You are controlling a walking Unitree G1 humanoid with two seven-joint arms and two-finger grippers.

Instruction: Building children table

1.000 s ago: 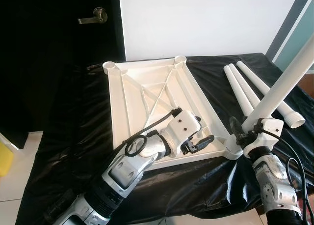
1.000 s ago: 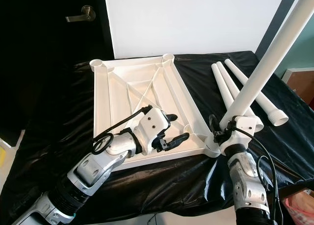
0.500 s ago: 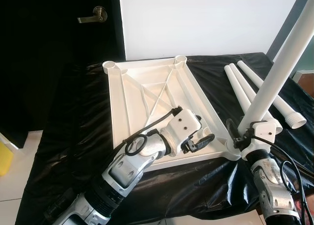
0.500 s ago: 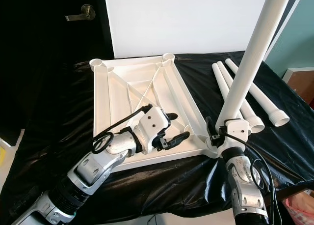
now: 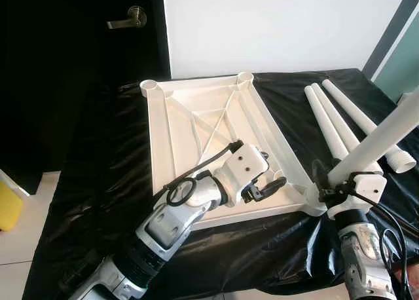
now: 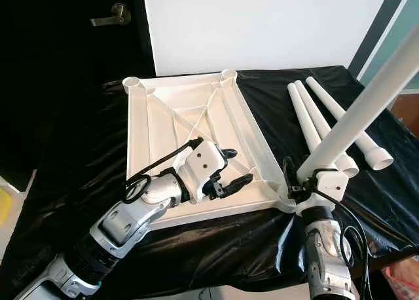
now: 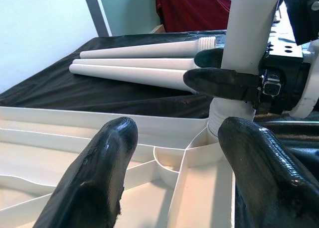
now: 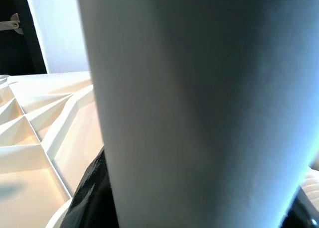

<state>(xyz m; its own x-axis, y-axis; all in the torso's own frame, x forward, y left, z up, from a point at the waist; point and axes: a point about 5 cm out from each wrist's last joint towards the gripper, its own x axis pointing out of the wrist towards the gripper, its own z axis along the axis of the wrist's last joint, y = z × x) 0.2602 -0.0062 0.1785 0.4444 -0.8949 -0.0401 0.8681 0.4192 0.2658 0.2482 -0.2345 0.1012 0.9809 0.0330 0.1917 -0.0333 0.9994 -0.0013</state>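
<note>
A white ribbed plastic tabletop (image 5: 209, 143) lies upside down on a worktop draped in crinkled black plastic sheeting (image 5: 98, 175), with round leg sockets at its corners. The left gripper (image 5: 266, 187) hangs clear above the tabletop, close to the near right corner; its jaws stand open with nothing between them, and in the left wrist view the two black fingers (image 7: 99, 173) hover above the ribbed underside. The right gripper (image 6: 296, 182) sits at that near right corner, its jaws closed around the base of a long white tapered plastic leg (image 6: 366, 110). The leg's lower end meets the near right corner socket (image 5: 313, 207), and the leg leans up and away to the robot's right rather than standing upright. Whether it is fully seated in the socket cannot be told. Three more white tapered legs (image 5: 334, 120) lie side by side on the sheeting to the right of the tabletop, apart from it. Behind stand a white wall panel (image 5: 275, 25) and a dark door with a lever handle (image 5: 128, 18).
</note>
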